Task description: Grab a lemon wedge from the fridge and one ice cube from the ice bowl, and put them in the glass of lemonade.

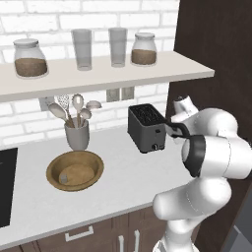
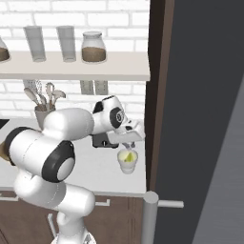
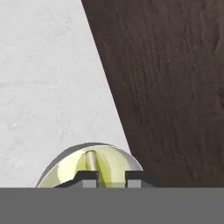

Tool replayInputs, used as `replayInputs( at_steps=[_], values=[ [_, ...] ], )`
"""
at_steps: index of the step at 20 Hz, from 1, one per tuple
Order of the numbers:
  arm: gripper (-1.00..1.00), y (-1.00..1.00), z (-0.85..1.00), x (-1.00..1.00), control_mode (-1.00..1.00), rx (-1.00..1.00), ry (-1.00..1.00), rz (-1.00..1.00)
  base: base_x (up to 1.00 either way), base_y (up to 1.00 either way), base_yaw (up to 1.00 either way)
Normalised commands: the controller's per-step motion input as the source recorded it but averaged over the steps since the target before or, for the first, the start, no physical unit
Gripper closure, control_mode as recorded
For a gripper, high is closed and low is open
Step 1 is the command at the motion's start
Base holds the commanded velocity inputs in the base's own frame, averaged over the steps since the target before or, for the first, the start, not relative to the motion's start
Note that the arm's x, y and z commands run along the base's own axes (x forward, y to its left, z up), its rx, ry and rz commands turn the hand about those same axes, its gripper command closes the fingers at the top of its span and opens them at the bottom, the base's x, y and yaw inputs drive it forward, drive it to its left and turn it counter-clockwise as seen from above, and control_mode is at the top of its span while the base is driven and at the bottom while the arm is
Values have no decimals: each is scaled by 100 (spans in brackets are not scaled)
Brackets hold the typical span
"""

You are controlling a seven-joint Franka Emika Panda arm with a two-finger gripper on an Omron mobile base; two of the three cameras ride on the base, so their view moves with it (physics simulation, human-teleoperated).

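Left base view: the ice bowl (image 1: 75, 171) sits on the white surface (image 1: 128, 182) beside a utensil cup (image 1: 77, 134), with one small cube inside.

Right base view: the end effector (image 2: 126, 144) hangs right above the glass of lemonade (image 2: 127, 161), near the fridge (image 2: 200, 119).

Hand view: closed fingertips (image 3: 90, 177) hold nothing over the glass, with the lemon wedge (image 3: 91, 161) already inside it. The wedge drop seems done; next comes a swing to the bowl.
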Motion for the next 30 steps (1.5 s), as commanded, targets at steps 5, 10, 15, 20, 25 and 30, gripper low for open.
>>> replayInputs(
  at_steps=[5, 10, 15, 20, 25, 30],
  values=[
    [100, 0, 19, -5, -100, 0, -2, 0, 0, 0, 0],
    [100, 3, -25, -14, -100, -3, 10, 0, 0, 0, 0],
    [-100, 2, -17, -19, -100, -1, 7, 0, 0, 0, 0],
    [-100, 1, 29, 0, -100, 1, 0, -3, 0, 0, 0],
    [-100, 0, 65, 0, -100, 3, -4, -2, 0, 0, 0],
    [-100, -1, 16, 1, -100, 0, 0, -1, 0, 0, 0]
  ],
)
